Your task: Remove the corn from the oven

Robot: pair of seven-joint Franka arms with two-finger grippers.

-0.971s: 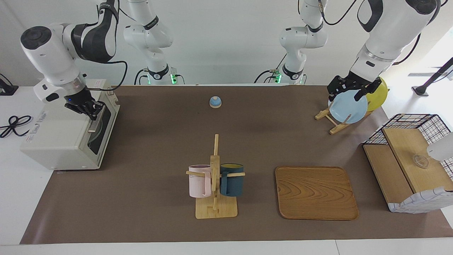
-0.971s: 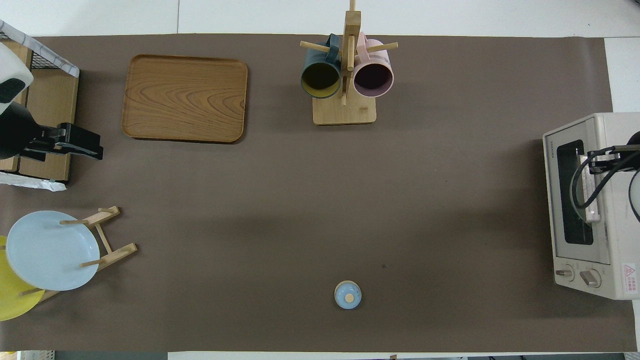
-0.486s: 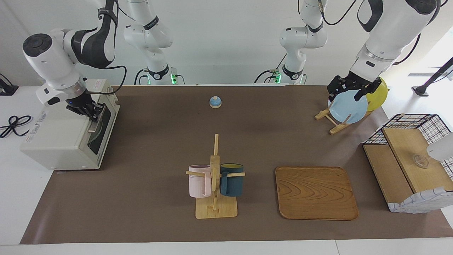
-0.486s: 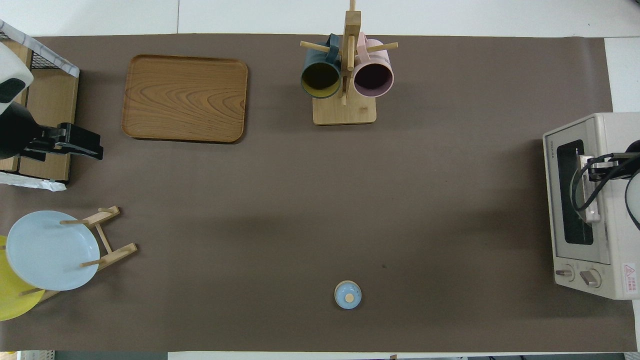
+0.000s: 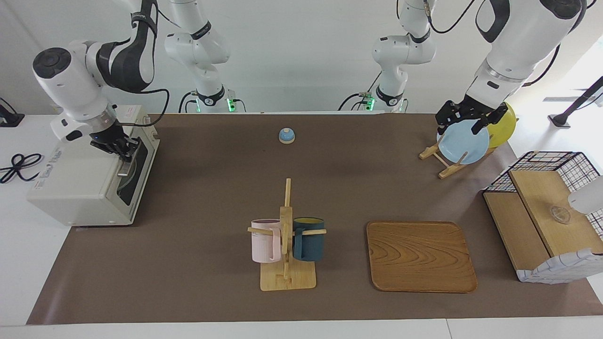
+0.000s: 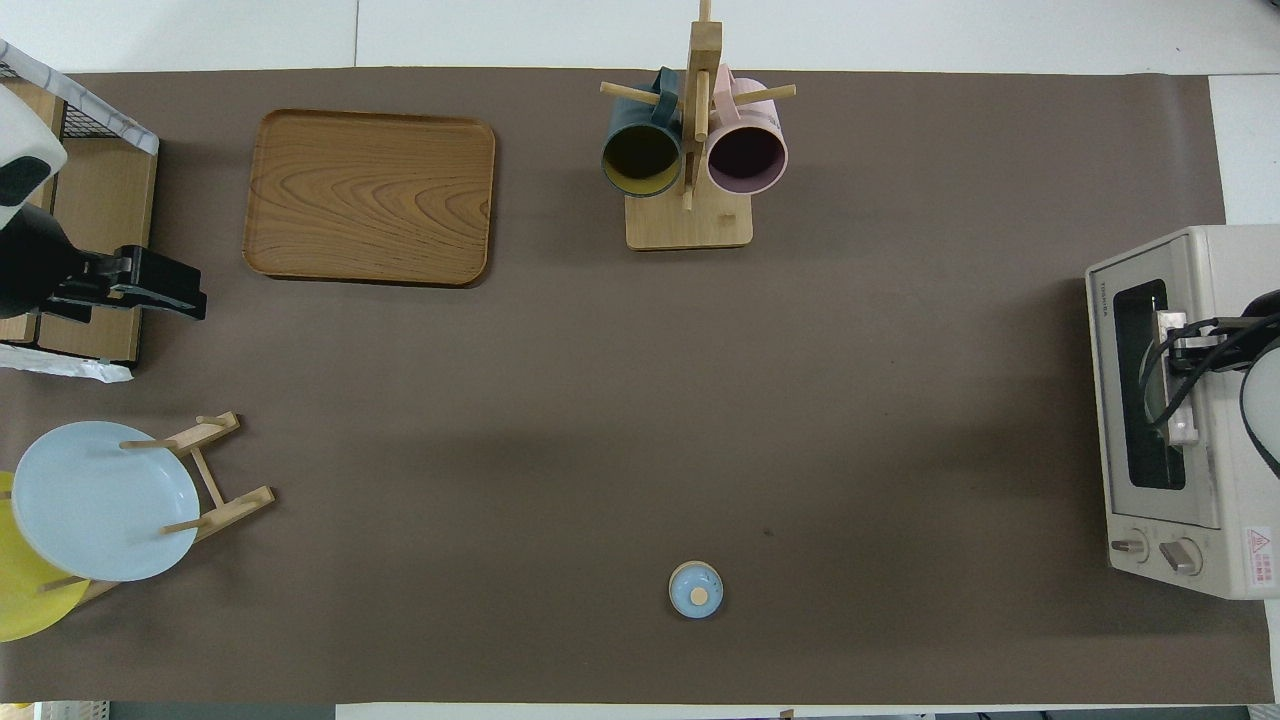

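The boxy off-white toaster oven [image 5: 89, 181] with its dark glass door shut stands at the right arm's end of the table. The right gripper [image 5: 123, 151] is at the door's silver bar handle [image 6: 1178, 378], its fingertips closed on that handle. Nothing can be made out through the glass, so the corn cannot be seen.

The left gripper [image 5: 464, 123] hangs with its jaws spread wide, holding nothing, near the wooden plate rack [image 5: 443, 162] at the left arm's end. That rack carries two plates standing on edge: one round pale blue plate [image 5: 464, 141] off to the side of the gripper, and one round yellow plate [image 5: 503, 125] just beside it.

Toward the table's middle, well apart from both grippers, a wooden mug tree [image 5: 286, 254] holds two mugs on its pegs: one pale pink mug [image 5: 264, 240] and one dark teal mug [image 5: 308, 239], both with nothing visible inside.

One rectangular wooden tray [image 5: 420, 256] lies bare between the mug tree and one wire-and-wood shelf basket [image 5: 549, 214]; a small clear object on the basket's upper board is too small to identify. One small blue domed bell [image 5: 287, 135] sits between the two arms' bases.
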